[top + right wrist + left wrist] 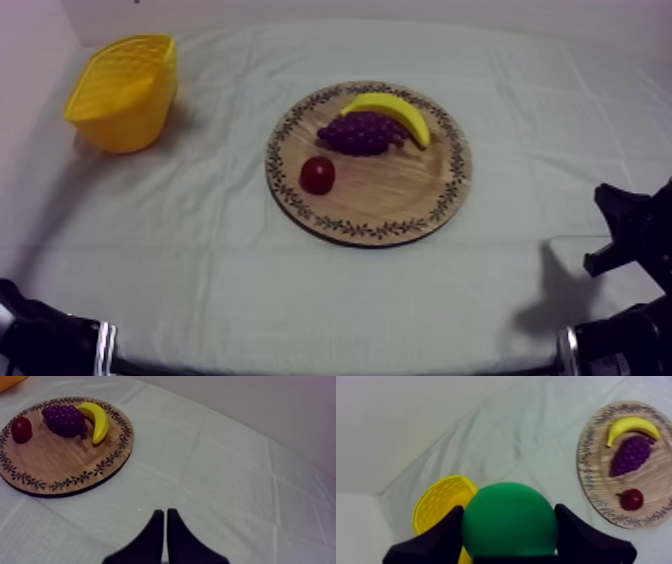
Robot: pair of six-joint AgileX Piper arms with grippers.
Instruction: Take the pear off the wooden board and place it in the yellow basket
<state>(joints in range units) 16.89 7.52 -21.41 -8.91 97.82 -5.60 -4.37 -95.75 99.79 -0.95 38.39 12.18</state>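
My left gripper point(508, 509) is clamped round the pear point(508, 523), off the board point(584, 471) & near the basket point(433, 508) for the drop, I'd say; right gripper point(165, 515) parked, fingers together, empty.

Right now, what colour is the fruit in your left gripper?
Green; the pear shows best in the left wrist view.

One table point(560, 120) holds one wooden board point(400, 195) at the frame's centre and one yellow basket point(130, 120) at upper left. Fruit: one banana point(395, 108), one bunch of grapes point(362, 133), one small red fruit point(317, 175), one green pear point(508, 518).
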